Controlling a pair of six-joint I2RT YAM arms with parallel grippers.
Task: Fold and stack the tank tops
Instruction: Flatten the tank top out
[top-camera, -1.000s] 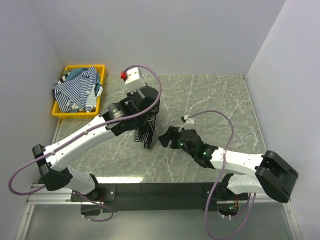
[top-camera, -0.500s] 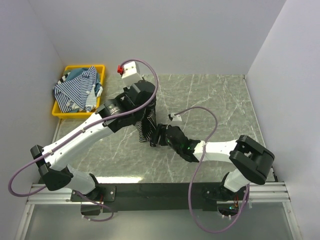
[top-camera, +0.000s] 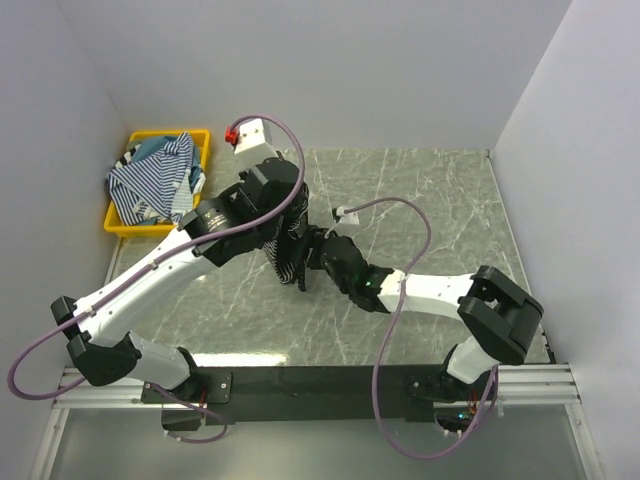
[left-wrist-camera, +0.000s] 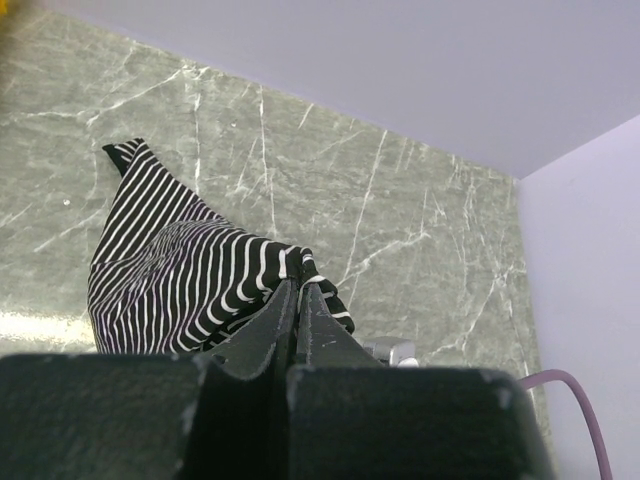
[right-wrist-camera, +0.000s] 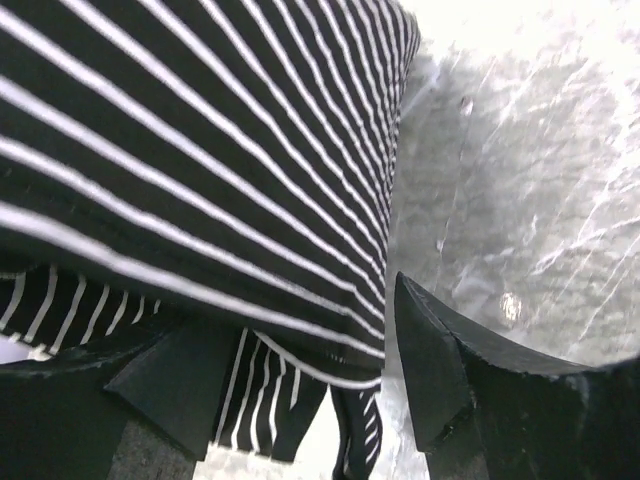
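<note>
My left end effector (left-wrist-camera: 297, 298) is pinched tight on the black white-striped tank top (left-wrist-camera: 170, 265), which hangs mid-frame over the marble surface (left-wrist-camera: 420, 200). My right end effector (right-wrist-camera: 300, 375) stands spread around its lower edge.

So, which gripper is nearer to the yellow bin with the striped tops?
Left. The left gripper, shut on the black striped tank top, hangs right of the yellow bin; the right gripper, open at that top's edge, is farther right.

Grey marble table (top-camera: 430, 190); white walls (top-camera: 380, 70)
</note>
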